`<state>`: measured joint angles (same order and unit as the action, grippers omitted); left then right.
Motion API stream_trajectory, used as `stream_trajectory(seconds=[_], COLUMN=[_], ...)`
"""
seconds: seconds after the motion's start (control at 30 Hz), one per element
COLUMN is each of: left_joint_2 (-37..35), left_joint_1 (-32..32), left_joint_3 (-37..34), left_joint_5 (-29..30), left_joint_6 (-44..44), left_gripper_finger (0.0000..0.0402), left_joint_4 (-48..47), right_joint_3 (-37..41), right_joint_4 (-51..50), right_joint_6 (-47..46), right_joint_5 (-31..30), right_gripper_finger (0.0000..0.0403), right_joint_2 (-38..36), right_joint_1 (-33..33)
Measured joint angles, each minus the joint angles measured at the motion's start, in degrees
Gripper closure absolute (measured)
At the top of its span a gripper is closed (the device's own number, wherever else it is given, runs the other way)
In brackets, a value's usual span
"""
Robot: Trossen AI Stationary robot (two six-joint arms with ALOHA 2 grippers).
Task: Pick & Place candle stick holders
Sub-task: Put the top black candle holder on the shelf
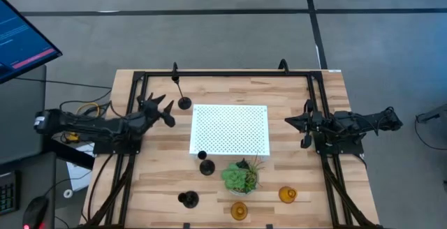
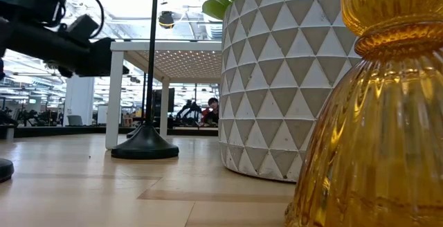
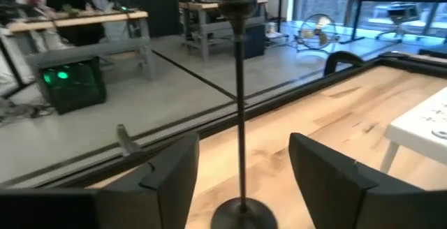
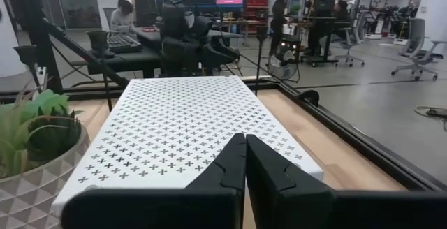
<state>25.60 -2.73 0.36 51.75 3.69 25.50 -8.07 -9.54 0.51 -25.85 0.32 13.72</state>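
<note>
Here the tallest candle stick holder [image 3: 241, 117] is framed between the spread fingers of the left claw [image 3: 241, 180], so closing on its stem seems called for next.

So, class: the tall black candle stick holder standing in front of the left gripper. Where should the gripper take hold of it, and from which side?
Grip the thin upright stem of the tall black holder, coming in level from the left gripper's own side. The stem already stands straight ahead of the open fingers. It is narrow enough to clamp, while the round base is probably too flat and wide to pinch.
</note>
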Motion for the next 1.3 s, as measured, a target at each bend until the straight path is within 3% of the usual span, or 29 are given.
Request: stream_trajectory(seconds=[0.47, 0.8, 1.13, 1.3], left_joint_2=[18.15, 28.85, 37.48, 38.93], left_joint_1=[-18.57, -22.84, -24.98, -25.43], left_joint_3=[0.02, 0.24, 6.13, 6.29], left_joint_5=[-21.93, -24.90, -25.13, -25.02], left_joint_6=[0.06, -0.15, -0.40, -0.40], left_gripper_finger=[0.0169, 0.0169, 0.0170, 0.0190], left_joint_4=[23.38, 35.72, 36.33, 36.30], right_joint_3=[-0.01, -0.01, -0.01, -0.01], right_joint_4=[0.04, 0.13, 0.13, 0.13], right_joint_6=[0.09, 0.09, 0.05, 0.05], right_joint_5=[0.00, -0.20, -0.18, -0.18], right_gripper_finger=[0.0403, 0.0403, 0.0403, 0.0403], right_joint_2=[0.01, -0.01, -0.01, -0.01], right_joint_1=[0.01, 0.02, 0.01, 0.00])
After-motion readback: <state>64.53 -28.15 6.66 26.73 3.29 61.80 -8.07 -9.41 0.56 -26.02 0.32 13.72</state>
